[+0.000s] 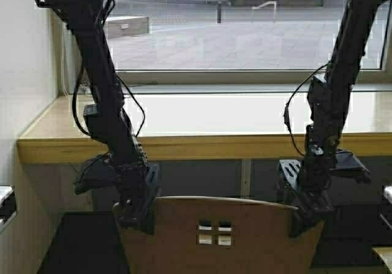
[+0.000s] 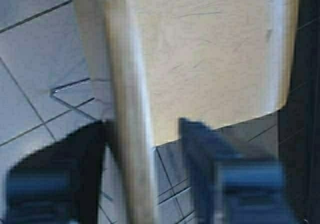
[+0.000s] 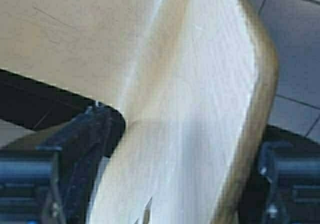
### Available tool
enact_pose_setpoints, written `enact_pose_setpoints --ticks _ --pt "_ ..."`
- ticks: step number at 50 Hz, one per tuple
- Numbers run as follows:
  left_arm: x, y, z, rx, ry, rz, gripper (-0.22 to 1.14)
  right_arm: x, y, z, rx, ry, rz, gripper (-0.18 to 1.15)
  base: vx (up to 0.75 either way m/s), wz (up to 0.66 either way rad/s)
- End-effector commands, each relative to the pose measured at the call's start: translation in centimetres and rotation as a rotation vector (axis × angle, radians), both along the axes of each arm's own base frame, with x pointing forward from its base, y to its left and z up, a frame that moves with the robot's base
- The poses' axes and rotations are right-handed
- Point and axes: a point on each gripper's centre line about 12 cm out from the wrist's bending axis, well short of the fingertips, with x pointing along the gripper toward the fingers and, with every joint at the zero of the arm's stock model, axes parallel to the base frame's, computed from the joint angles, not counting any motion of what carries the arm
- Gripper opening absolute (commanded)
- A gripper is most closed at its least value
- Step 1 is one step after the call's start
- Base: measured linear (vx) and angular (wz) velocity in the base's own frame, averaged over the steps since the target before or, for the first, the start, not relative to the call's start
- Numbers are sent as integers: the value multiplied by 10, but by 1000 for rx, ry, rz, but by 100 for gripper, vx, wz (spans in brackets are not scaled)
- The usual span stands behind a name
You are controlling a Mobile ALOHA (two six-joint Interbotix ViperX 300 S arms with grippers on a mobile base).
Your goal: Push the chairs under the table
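chair [image 1: 245,237] before surface [image 1: 202,145]; left end effector [image 1: 136,216] and right end effector [image 1: 306,219] each open, straddling backrest corners.

public building seating area | window counter [image 1: 202,144] | paved plaza [image 1: 245,41] outside

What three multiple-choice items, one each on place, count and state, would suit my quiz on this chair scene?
1. Where is the chair?
A. in front of the table
B. on top of the table
C. outside the window

2. How many square holes does the backrest show?
A. one
B. four
C. nine

3. How do the left gripper and right gripper stand?
A. both away from the chair
B. each with fingers either side of the backrest
C. only the left at the chair

Key: 1 A, it stands before the table edge; 2 B, a two-by-two grid; 3 B, both wrist views show it.
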Motion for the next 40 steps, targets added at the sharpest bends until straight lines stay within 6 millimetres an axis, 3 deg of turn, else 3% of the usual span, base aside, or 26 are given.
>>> enact_pose_setpoints --ticks 1,7,11,19,40 --pt "18 -8 15 -25 -61 3 37 9 4 8 13 -27 10 66 6 4" --pt "16 -6 14 -21 -54 4 5 6 4 8 14 -20 11 23 4 3" --pt "18 -7 16 -24 -58 4 -2 6 4 7 16 -18 12 -3 3 -3" --pt "22 -10 19 -31 -70 4 3 7 5 8 21 -19 13 6 5 -1" --pt "19 -7 19 -28 -65 7 2 10 8 7 40 -18 24 5 9 3"
